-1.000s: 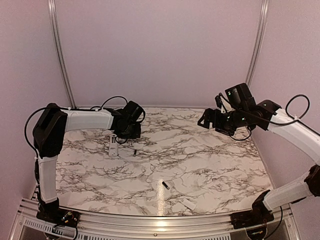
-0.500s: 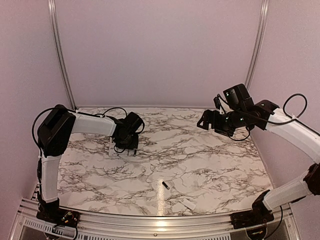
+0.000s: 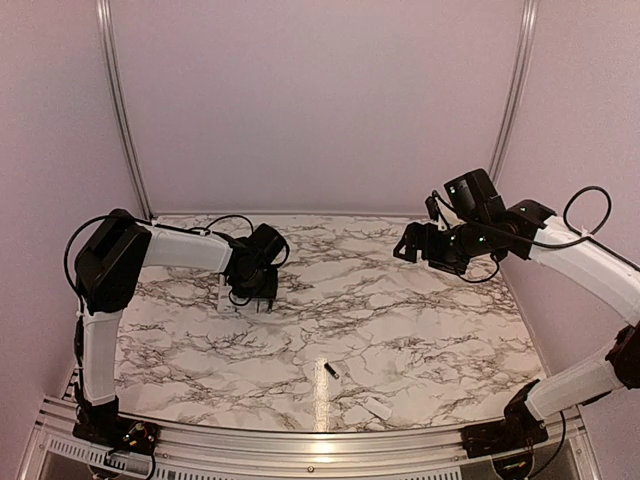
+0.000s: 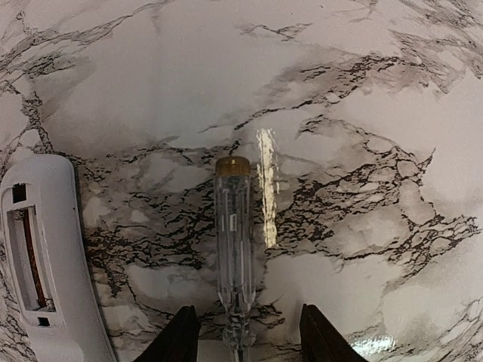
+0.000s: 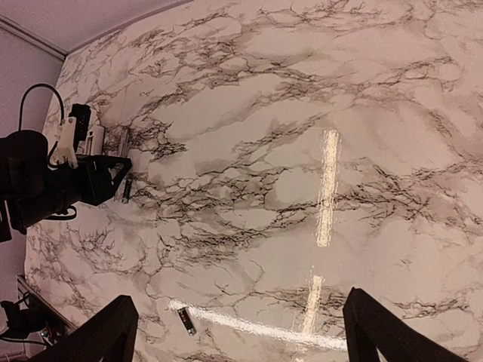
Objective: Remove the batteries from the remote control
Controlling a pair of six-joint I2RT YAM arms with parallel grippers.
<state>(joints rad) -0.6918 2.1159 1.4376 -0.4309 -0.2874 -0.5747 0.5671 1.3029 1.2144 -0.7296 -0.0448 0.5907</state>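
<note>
Marbled surface under pale walls, and nearly everything that matters sits toward its far left. My landmark is the remote control: a slim white bar lying back-up, cover off, its battery bay open and, as far as I can see, holding only a metal contact. Just right of the remote lies a clear-handled tool, flat on the marble between the fingers of my left end effector, which stand apart on either side of the shaft without clamping it.

One battery, a small dark cylinder, rests near the remote on its right. The other battery lies well apart from the remote, toward the near edge, with the small white cover piece still nearer that edge.

Farthest right of the remote, my right end effector hangs high, fingers wide apart and empty.

I judge the unloading essentially done. Next, my left arm should lift straight up, without nudging tool or remote.
</note>
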